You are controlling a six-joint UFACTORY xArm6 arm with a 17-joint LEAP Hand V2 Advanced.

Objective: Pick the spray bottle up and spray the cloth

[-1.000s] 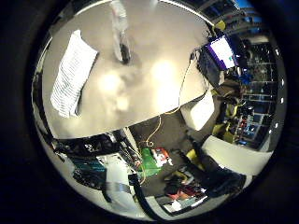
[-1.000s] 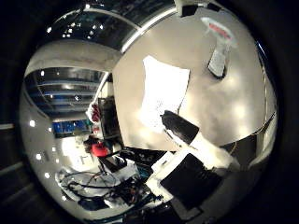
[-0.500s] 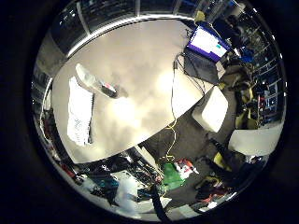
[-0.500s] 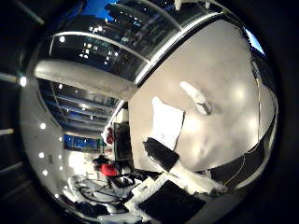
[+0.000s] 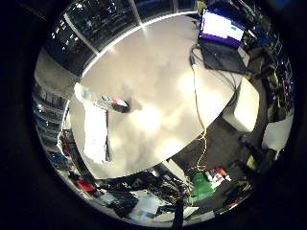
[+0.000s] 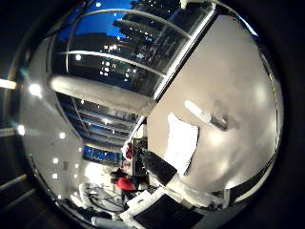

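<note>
The spray bottle (image 5: 103,99) is pale, with a coloured label and one dark end. It is on the large light table (image 5: 158,81), right beside one end of the white cloth (image 5: 96,133). The cloth lies flat near the table's edge. Bottle (image 6: 205,114) and cloth (image 6: 181,141) also appear small in the thumb side view. Both look small and far from the palm, and nothing touches them. No fingers of my hand show in either view.
An open laptop (image 5: 219,34) with a lit screen sits at the far side of the table. A white boxy object (image 5: 244,103) stands off the table's edge, above a cluttered floor with a green item (image 5: 201,186). Large windows (image 6: 119,52) line the room. A black and white bulky shape (image 6: 164,174) is near the cloth's side.
Both views have swung and the table, bottle and cloth look smaller, so the palm has moved away and turned. Bottle and cloth keep the same places on the table.
</note>
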